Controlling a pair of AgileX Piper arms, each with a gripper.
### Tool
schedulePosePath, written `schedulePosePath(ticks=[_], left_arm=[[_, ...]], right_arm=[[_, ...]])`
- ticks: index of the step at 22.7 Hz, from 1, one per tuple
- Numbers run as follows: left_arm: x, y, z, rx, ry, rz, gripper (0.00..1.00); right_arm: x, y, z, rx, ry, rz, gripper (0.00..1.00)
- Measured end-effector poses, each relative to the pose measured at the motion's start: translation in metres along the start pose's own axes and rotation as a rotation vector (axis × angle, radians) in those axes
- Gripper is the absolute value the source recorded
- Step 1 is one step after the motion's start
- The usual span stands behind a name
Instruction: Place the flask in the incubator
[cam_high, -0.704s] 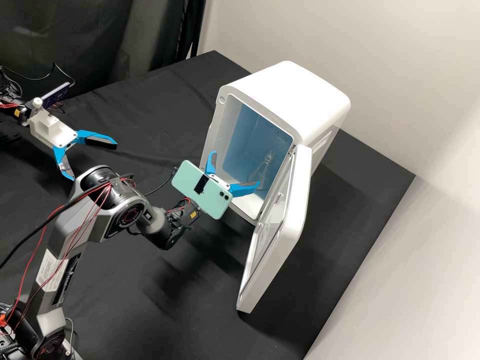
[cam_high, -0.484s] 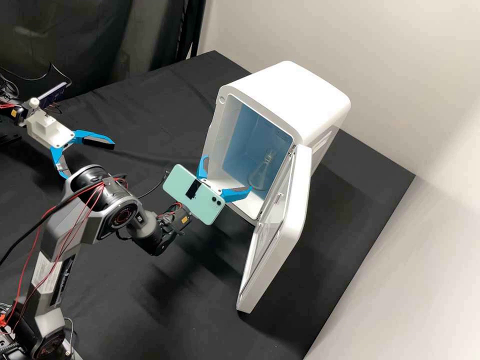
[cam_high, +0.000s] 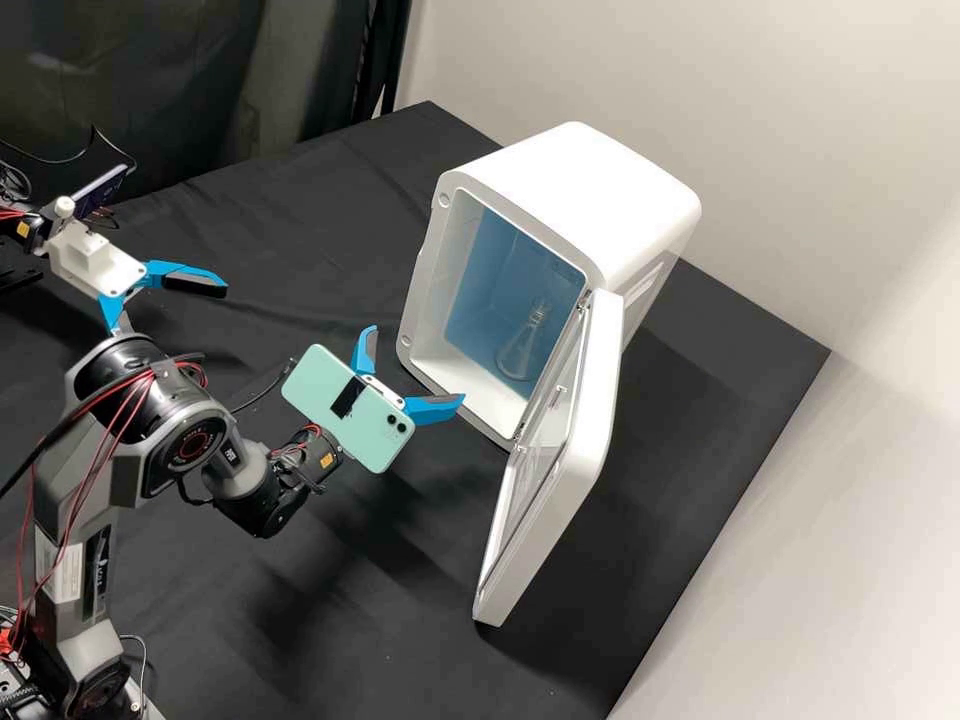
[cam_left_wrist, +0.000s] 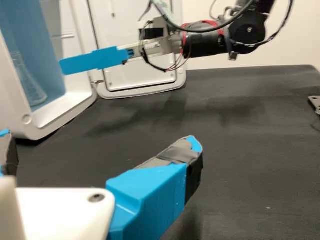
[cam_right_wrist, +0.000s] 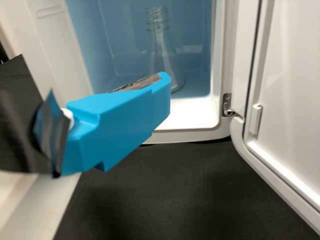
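A clear glass flask (cam_high: 520, 345) stands upright on the floor of the white incubator (cam_high: 600, 200), inside its blue chamber. The incubator door (cam_high: 555, 440) hangs wide open. My right gripper (cam_high: 410, 370) is open and holds nothing, just outside the chamber's front rim. Its blue finger (cam_right_wrist: 120, 120) shows in front of the flask (cam_right_wrist: 160, 45). Far to the left over the bench, my left gripper (cam_high: 165, 305) is open and holds nothing, well away from the incubator. Its own view shows that gripper (cam_left_wrist: 100, 145) facing the incubator (cam_left_wrist: 55, 107).
A mint-green phone (cam_high: 345, 408) is mounted on the right wrist. The black bench (cam_high: 330, 230) spreads around the incubator. A white wall stands behind it, and the bench edge runs along the right. Cables and dark gear sit at the far left.
My right gripper has drawn back out of the incubator opening toward the near left, with nothing in it. The flask stays inside. The left arm has shifted slightly left.
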Motion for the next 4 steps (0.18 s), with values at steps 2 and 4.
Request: schedulePosePath(ticks=[2, 4], left_arm=[[0.0011, -0.0007, 0.0024, -0.002, -0.01, -0.004, 1.0], [0.0025, -0.0019, 0.0054, -0.004, -0.025, -0.01, 1.0]], right_arm=[[-0.0002, -0.0004, -0.0001, -0.002, 0.002, -0.004, 1.0], [-0.0002, -0.0004, -0.0001, -0.002, 0.002, -0.004, 1.0]])
